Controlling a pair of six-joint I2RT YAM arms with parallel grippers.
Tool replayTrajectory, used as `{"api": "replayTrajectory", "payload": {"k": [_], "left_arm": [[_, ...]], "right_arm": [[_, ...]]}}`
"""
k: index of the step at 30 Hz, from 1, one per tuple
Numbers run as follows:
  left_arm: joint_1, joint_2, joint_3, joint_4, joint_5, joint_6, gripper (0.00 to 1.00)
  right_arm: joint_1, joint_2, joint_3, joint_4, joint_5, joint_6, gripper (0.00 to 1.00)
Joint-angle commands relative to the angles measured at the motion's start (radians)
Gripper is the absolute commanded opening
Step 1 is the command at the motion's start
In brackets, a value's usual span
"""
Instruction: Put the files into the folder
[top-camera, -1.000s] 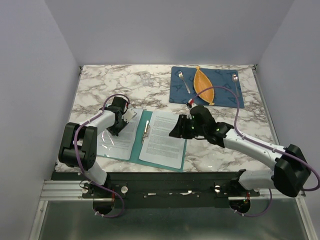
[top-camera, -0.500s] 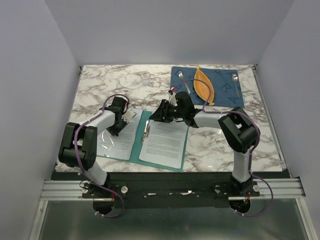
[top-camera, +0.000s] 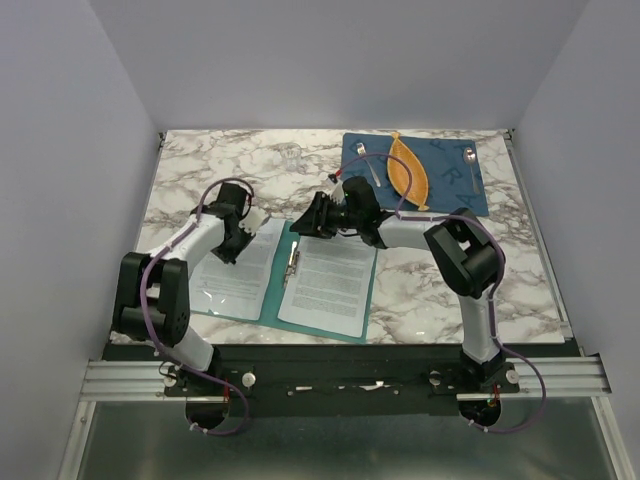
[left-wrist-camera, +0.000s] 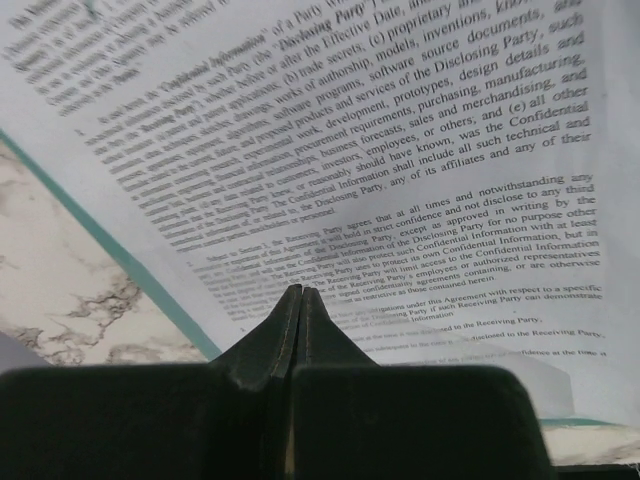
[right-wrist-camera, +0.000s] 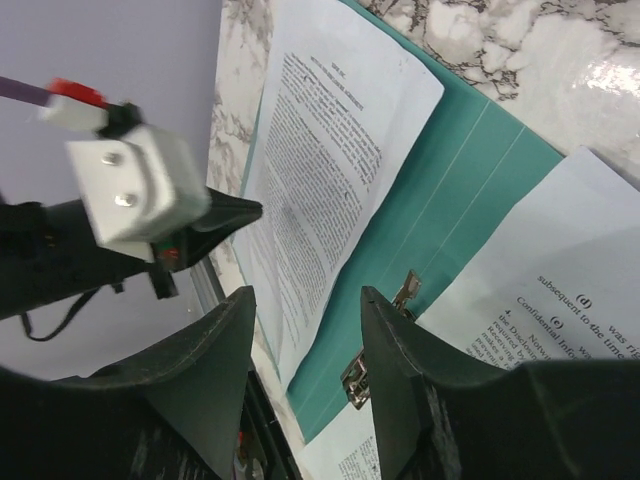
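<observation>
Handling: the files are single printed sheets, judged light, limp and easy to crease. They should slide readily on the folder (right-wrist-camera: 450, 200). The best hold is judged to be a pinch at a free edge or corner, or a flat press to drag them.

Position: the folder lies open on the worktop (top-camera: 200, 170), spine running 12 to 6 o'clock. One sheet (top-camera: 240, 275) lies on the half at 9 o'clock of the spine, the other (top-camera: 330, 285) on the half at 3 o'clock. A metal clip (top-camera: 293, 262) is seen by the spine, toward the 12 o'clock end.

Left fingers (left-wrist-camera: 285, 320): clenched together, nothing between them. The tips are set at the 9 o'clock sheet well in from its 12 o'clock edge. Contact cannot be confirmed.

Right fingers (right-wrist-camera: 215, 360): released, spread, nothing held. They are held over the 12 o'clock end of the spine, clear of both sheets, with the 9 o'clock sheet at about 8 o'clock of them in the top view.
</observation>
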Motion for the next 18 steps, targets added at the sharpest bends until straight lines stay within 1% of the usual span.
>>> {"api": "replayTrajectory", "payload": {"k": [1,4,8,10,11,13,14,15,18], "left_arm": [[0.021,-0.096,0.115,-0.092,0.088,-0.031,0.00],[0.030,-0.137,0.167,-0.119,0.102,-0.042,0.00],[0.056,-0.177,0.177,-0.084,0.102,-0.080,0.00],[0.068,-0.176,0.163,-0.053,0.102,-0.097,0.02],[0.077,-0.169,0.157,-0.042,0.137,-0.113,0.07],[0.110,-0.133,0.148,-0.027,0.165,-0.123,0.09],[0.125,-0.113,0.149,-0.027,0.208,-0.137,0.10],[0.152,-0.069,0.157,-0.030,0.230,-0.143,0.10],[0.177,0.022,0.183,-0.033,0.303,-0.163,0.09]], "right_arm": [[0.007,0.025,0.016,0.009,-0.023,-0.005,0.56],[0.007,0.022,0.019,0.009,-0.023,-0.008,0.56],[0.005,0.035,0.035,-0.006,-0.024,-0.019,0.56],[0.007,0.049,0.051,-0.015,-0.021,-0.029,0.56],[0.007,0.052,0.057,-0.030,-0.020,-0.037,0.56],[0.007,0.061,0.072,-0.047,-0.014,-0.060,0.56],[0.007,0.063,0.077,-0.070,-0.007,-0.069,0.56],[0.007,0.064,0.080,-0.080,0.003,-0.080,0.56],[0.008,0.064,0.092,-0.125,0.026,-0.117,0.57]]}}
